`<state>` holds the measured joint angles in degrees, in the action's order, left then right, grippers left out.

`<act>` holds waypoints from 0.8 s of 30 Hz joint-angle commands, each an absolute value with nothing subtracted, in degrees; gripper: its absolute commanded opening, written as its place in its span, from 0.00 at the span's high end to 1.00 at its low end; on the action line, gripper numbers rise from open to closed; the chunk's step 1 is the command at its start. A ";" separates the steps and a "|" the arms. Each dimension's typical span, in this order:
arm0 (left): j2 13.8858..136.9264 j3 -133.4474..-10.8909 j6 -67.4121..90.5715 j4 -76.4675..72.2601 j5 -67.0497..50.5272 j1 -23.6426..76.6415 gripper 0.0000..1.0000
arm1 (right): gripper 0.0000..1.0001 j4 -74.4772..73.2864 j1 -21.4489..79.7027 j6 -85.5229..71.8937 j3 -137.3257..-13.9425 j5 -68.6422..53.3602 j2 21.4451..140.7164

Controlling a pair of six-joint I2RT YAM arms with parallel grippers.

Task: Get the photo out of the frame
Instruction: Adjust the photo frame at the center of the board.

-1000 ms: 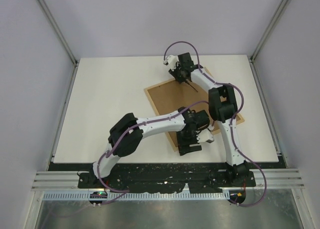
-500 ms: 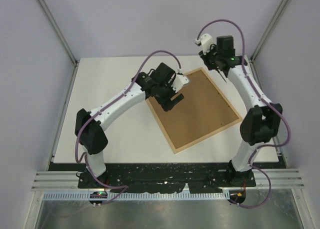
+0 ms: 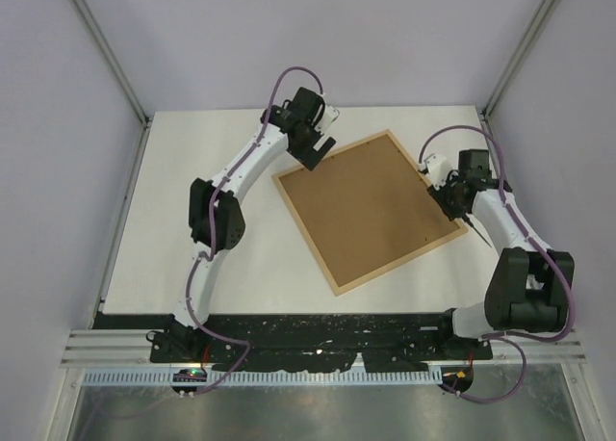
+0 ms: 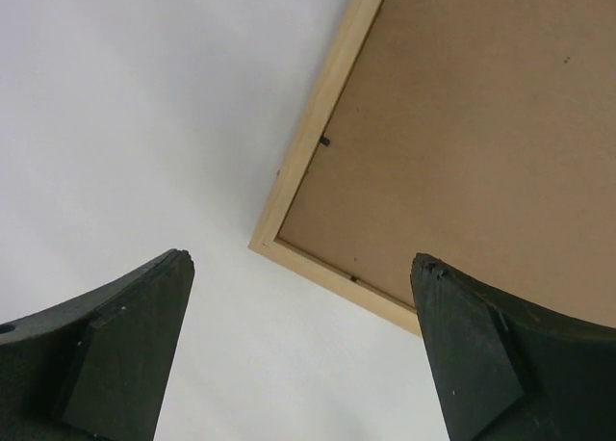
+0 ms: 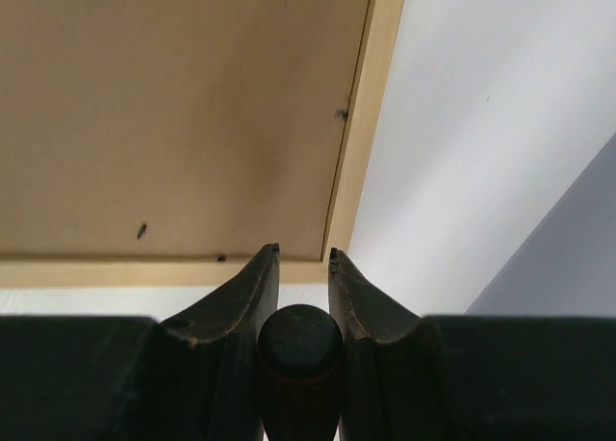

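White counter [image 3: 192, 239] beneath the left pincer [image 4: 300, 261] and right pincer [image 5: 303, 255] — dark round-ended screwdriver [image 5: 300, 343] wedged between the right pincer's fingers, pale walls [image 3: 58, 123] beyond them

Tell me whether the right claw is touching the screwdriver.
Touching. The right wrist view shows the round handle of the screwdriver wedged between both fingers of the right claw, with no gap on either side.

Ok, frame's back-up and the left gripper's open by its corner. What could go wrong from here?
The frame lies loose on the table, gripped by neither arm, so levering with the screwdriver in the right gripper could skate it sideways. Small dark tabs sit along the backing board's edge; if they hold, the open left gripper may lift the whole frame.
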<state>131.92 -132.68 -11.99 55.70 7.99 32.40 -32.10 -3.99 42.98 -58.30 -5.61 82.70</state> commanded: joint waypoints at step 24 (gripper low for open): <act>133.43 -121.39 -0.35 55.73 -18.37 28.30 0.00 | 0.92 -30.76 -7.47 52.47 -47.90 1.85 83.75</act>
<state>138.45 -126.61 -1.63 57.19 -16.40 26.48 -33.17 -7.27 52.80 -46.76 -0.08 82.30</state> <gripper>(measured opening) 0.994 0.312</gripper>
